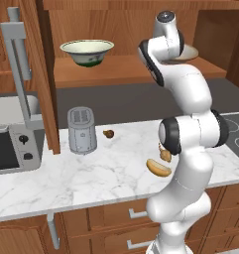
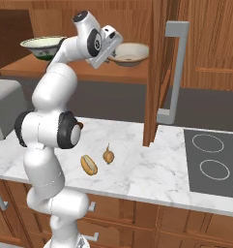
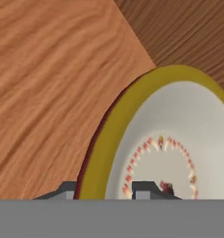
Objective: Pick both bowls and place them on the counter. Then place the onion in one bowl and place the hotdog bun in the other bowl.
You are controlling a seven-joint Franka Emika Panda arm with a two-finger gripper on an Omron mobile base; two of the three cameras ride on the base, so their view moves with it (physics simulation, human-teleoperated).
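Note:
The shallow tan-brown bowl [image 2: 131,53] sits on the wooden cabinet shelf, half hidden behind my arm in the left base view [image 1: 189,52]. My gripper [image 2: 111,51] is at its left rim. In the hand view the gripper [image 3: 106,193] is open, one fingertip [image 3: 69,189] outside the yellowish rim [image 3: 97,158] and the other over the beige inside. The cream-white bowl [image 1: 87,51] with the green band stands further left on the same shelf [image 2: 40,47]. The onion [image 2: 108,155] and the hotdog bun [image 2: 89,165] lie side by side on the marble counter [image 1: 91,173].
A grey toaster [image 1: 82,130] and a small dark lump [image 1: 108,133] are on the counter, with a microwave [image 1: 12,146] at the left. An open cabinet door with a grey handle [image 2: 173,72] hangs right of the shelf. A black cooktop [image 2: 212,162] lies at the right.

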